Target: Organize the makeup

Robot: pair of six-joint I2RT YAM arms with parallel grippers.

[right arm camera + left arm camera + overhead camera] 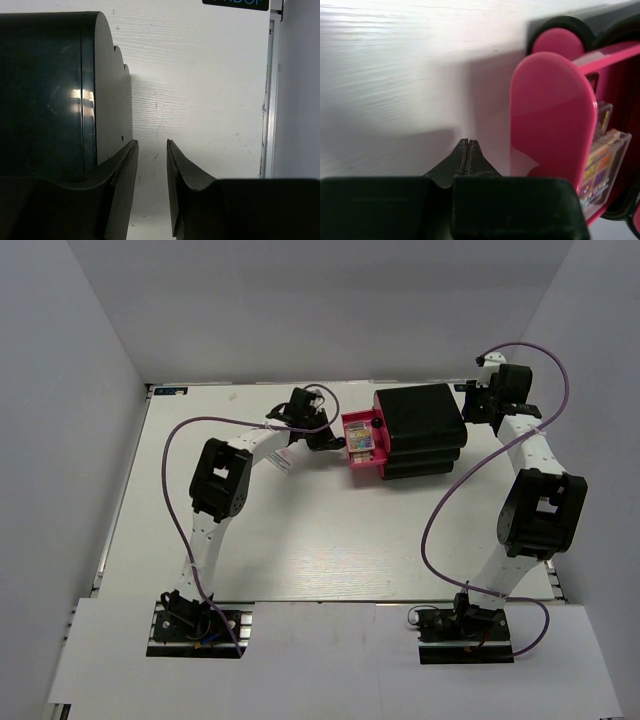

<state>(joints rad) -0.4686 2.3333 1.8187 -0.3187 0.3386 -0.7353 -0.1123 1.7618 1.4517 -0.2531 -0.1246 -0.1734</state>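
Observation:
A pink drawer (362,445) stands pulled out of the black box (422,428) and holds colourful makeup palettes (360,443). In the left wrist view the drawer's rounded pink front (552,115) is at the right, with clear-cased palettes (601,167) behind it. My left gripper (330,439) is shut and empty (468,143), just left of the drawer front over bare table. A small white card-like item (283,461) lies partly under the left arm. My right gripper (472,402) is open and empty (150,145) at the box's far right side (50,90).
The box has further closed drawers stacked above and below the open one. The table's right edge and the grey side wall (295,100) are close beside the right gripper. Purple cables loop over both arms.

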